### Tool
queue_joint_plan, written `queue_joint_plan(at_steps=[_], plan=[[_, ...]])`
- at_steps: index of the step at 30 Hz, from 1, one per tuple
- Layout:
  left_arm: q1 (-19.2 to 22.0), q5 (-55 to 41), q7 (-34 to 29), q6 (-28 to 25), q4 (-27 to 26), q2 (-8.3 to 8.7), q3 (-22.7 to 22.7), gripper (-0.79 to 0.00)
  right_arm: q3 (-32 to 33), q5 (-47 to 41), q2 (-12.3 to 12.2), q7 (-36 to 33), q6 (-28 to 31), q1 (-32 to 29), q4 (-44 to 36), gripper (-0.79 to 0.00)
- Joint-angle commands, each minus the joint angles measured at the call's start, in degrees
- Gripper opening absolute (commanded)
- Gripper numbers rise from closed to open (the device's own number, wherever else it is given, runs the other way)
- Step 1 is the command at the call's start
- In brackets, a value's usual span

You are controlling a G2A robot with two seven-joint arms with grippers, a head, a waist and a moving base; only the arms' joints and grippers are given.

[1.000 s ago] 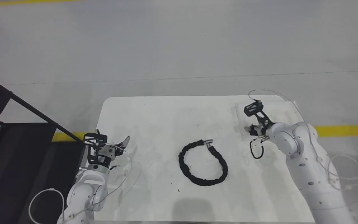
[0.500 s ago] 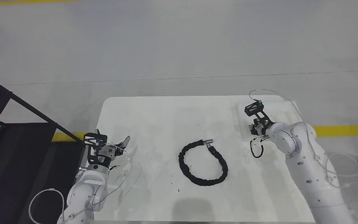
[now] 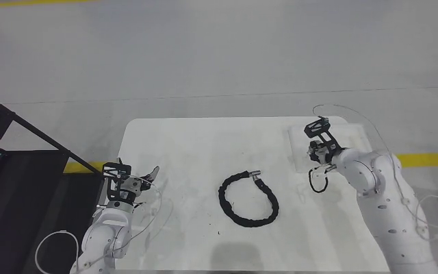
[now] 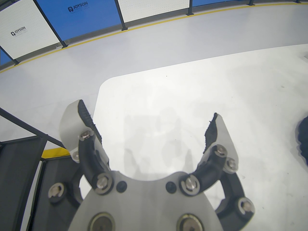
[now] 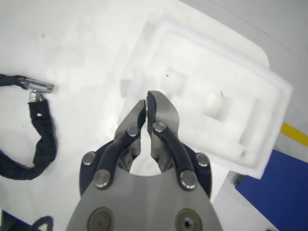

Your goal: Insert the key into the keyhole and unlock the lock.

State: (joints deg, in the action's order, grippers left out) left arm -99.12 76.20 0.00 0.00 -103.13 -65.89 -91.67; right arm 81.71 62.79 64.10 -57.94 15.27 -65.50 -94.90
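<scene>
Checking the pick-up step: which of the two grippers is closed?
The right gripper, by the foam tray: it pinches a small metal piece, likely the key. The left gripper gapes open, holding nothing.

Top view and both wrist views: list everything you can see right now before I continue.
table: one, white, under everything.
chain lock: one, black sleeve with a silver cylinder, looped at the table's centre.
foam tray: one, white, on the table's right side, its pockets look bare.
key: apparently one, a silver sliver pinched in the right gripper's tips.
left gripper: one, open, holding nothing, over the table's left edge.
right gripper: one, shut, over the foam tray's near edge.
</scene>
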Motion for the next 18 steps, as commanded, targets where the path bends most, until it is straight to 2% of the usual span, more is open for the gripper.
queue_joint_plan(at_steps=[1, 5, 8, 13, 18], plan=[[0.0, 0.0, 0.0, 0.0, 0.0, 0.0, 0.0, 0.0, 1.6, -1.2, -0.2, 0.0, 0.1, -1.5, -3.2, -0.785], [0.0, 0.0, 0.0, 0.0, 0.0, 0.0, 0.0, 0.0, 5.7, -6.1, -0.7, 1.2, 2.3, -5.8, -10.4, -0.785], [0.0, 0.0, 0.0, 0.0, 0.0, 0.0, 0.0, 0.0, 9.7, -11.7, -1.2, 6.4, 8.9, -10.3, -13.8, -0.785], [0.0, 0.0, 0.0, 0.0, 0.0, 0.0, 0.0, 0.0, 14.5, -27.5, -1.8, 9.7, 18.9, -15.3, -8.9, -0.785], [0.0, 0.0, 0.0, 0.0, 0.0, 0.0, 0.0, 0.0, 14.4, -46.4, -2.6, 5.5, 30.2, -13.9, 1.2, -0.785]])
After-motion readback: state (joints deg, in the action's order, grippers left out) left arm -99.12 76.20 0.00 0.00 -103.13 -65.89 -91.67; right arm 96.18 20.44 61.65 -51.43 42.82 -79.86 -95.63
